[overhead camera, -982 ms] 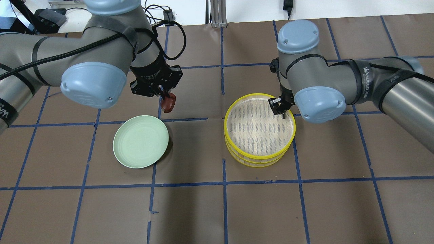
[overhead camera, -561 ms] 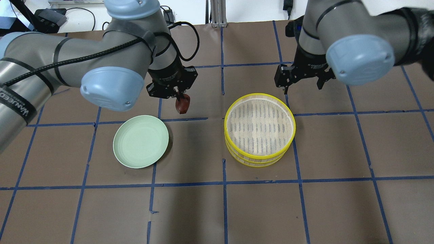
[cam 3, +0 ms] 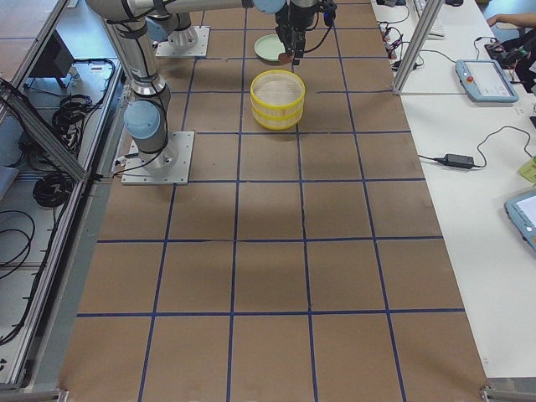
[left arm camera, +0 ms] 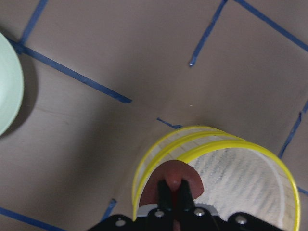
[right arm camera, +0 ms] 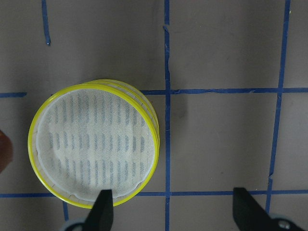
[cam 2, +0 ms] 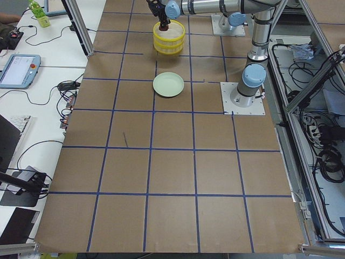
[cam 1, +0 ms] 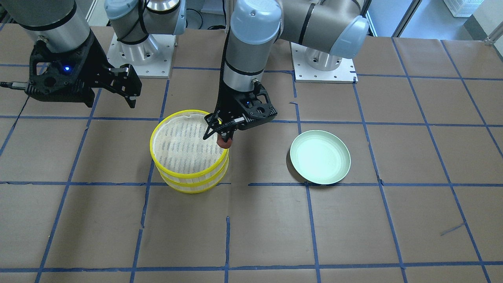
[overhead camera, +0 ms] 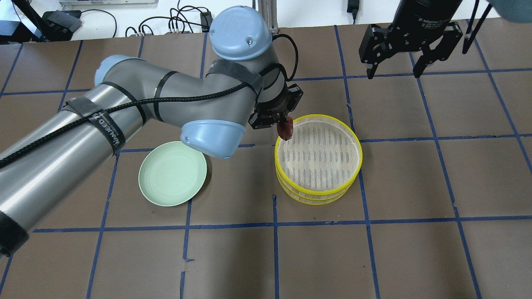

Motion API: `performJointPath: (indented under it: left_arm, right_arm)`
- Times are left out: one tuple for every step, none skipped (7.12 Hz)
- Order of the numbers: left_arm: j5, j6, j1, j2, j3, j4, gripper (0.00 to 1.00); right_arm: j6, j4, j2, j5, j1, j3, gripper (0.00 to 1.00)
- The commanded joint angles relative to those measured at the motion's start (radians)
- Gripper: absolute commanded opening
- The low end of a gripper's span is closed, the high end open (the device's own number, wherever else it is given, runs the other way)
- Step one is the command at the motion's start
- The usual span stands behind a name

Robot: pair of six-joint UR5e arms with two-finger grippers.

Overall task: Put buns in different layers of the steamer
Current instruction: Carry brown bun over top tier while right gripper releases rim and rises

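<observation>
Left claw [overhead camera: 284, 121] pinching red-brown bun [overhead camera: 285, 130] by its upper end. The bun hangs over top tray [overhead camera: 318, 116] at the far-left rim, not yet inside. Glossy skin (probably slick), small, likely light and squashy: grip gently across the middle. Right claw [overhead camera: 392, 72] spread, raised, far right. White bun unseen.

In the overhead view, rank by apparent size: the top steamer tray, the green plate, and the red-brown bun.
1. top steamer tray, largest, though raised nearer the camera
2. green plate
3. red-brown bun, smallest
</observation>
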Motion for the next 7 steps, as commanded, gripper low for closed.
performJointPath:
  left_arm:
    - [-0.004,-0.083,-0.058,-0.058,0.0,0.057,0.47]
    - [0.002,-0.083,-0.075,-0.069,-0.001,0.071,0.99]
    - [0.001,-0.08,-0.077,-0.069,-0.001,0.076,1.0]
    - [0.004,-0.07,-0.077,-0.068,-0.001,0.076,1.0]
    - [0.012,-0.038,-0.075,-0.051,0.002,0.076,0.99]
    - [0.039,0.15,-0.049,-0.019,0.002,0.073,0.99]
    - [0.047,0.311,0.042,0.013,0.0,0.059,0.99]
  right_arm:
    - [0.0,-0.105,-0.024,-0.005,0.006,0.041,1.0]
    - [-0.001,-0.125,-0.035,-0.005,0.006,0.076,1.0]
    - [-0.004,-0.123,-0.035,-0.008,0.003,0.078,1.0]
    - [-0.004,-0.119,-0.035,-0.009,0.003,0.078,1.0]
    - [-0.006,-0.119,-0.035,-0.009,0.003,0.079,1.0]
    - [-0.007,-0.118,-0.035,-0.008,0.003,0.079,1.0]
    - [-0.009,-0.113,-0.035,-0.011,0.0,0.079,1.0]
